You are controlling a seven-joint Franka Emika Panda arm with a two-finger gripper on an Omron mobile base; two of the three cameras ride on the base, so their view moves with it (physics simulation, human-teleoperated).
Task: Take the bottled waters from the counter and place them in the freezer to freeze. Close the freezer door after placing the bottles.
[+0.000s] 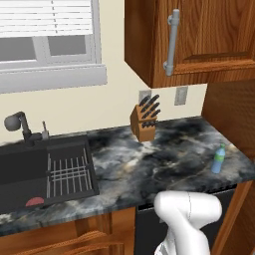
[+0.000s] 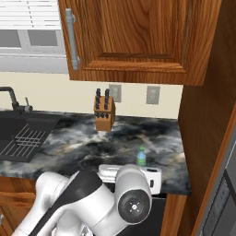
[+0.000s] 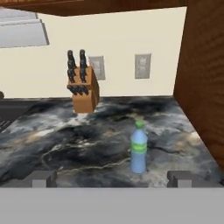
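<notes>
One bottled water (image 3: 139,149), translucent blue with a green cap, stands upright on the dark veined counter (image 3: 65,140) near its right end. The same bottle (image 1: 218,159) stands close to the counter's front edge, just past the white hand (image 2: 141,157). My gripper (image 3: 111,178) is open and empty. Its two fingertips (image 3: 41,178) stand wide apart, short of the bottle, which is a little right of the midline between them. The freezer and its door are only partly in view, at the right edge.
A wooden knife block (image 1: 144,122) stands at the back wall. A black sink (image 1: 30,172) with a wire rack lies to the left. A tall wooden panel (image 3: 205,78) closes the counter's right end, and a wooden wall cabinet (image 2: 133,37) hangs overhead.
</notes>
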